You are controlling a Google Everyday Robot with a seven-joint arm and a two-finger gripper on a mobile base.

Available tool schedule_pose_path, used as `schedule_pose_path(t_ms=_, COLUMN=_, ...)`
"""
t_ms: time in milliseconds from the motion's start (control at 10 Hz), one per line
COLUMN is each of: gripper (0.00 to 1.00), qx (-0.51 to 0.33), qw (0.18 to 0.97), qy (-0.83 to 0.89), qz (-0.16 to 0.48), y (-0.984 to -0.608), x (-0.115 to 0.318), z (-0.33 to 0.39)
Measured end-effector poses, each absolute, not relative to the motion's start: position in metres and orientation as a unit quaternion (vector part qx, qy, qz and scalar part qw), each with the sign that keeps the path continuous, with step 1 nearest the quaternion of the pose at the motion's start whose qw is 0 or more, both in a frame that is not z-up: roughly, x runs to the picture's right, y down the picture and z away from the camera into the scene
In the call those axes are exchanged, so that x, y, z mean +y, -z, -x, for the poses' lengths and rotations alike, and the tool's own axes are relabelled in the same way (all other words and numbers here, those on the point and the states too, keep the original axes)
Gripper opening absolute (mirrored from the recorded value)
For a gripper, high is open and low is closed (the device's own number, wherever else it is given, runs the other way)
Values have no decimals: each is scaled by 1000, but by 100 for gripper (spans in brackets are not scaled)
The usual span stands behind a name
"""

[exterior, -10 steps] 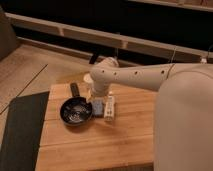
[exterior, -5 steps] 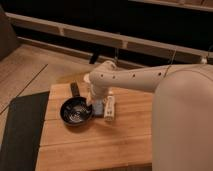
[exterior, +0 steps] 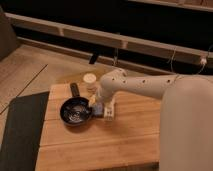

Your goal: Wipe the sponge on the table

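Change over the last second is slight: the arm (exterior: 145, 86) is sinking a little lower, bringing the claw (exterior: 99, 105) down over the sponge (exterior: 98, 111), while the sponge itself is keeping its place. The sponge is lying on the table (exterior: 100, 147) just right of the black bowl (exterior: 75, 111), close enough that I cannot tell whether they are touching. The claw is standing with its jaws spread wide right at the sponge, and nothing is showing a firm grip yet. By my judgement the arm is settling in for a grasp, so wiping is waiting on the jaws closing.

Room is looking tight at the sponge. The bowl is crowding it on one side, and a white pack (exterior: 109, 111) is sitting just beyond the sponge from the bowl. Behind the bowl, a black bar (exterior: 74, 89) and a pale round cup (exterior: 90, 78) are standing near the far edge. In front of the bowl, bare planks are running wide, offering the best space for strokes. Left of the bowl, the table's edge is dropping off toward a dark mat (exterior: 20, 130).
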State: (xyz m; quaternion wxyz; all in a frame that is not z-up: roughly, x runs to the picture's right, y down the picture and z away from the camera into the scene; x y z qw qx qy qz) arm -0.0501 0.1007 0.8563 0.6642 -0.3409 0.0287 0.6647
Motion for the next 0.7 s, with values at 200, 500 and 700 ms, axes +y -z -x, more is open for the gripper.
schedule_pose_path(t_ms=200, gripper=65, qx=9, qw=657, qy=-662, qz=361, y=-867, x=104, z=47)
schedule_pose_path(t_ms=500, gripper=65, qx=10, qw=655, qy=-657, qz=373, y=-877, x=111, z=34)
schedule_pose_path(t_ms=700, gripper=65, qx=17, qw=661, qy=-657, qz=362, y=-878, x=108, z=20)
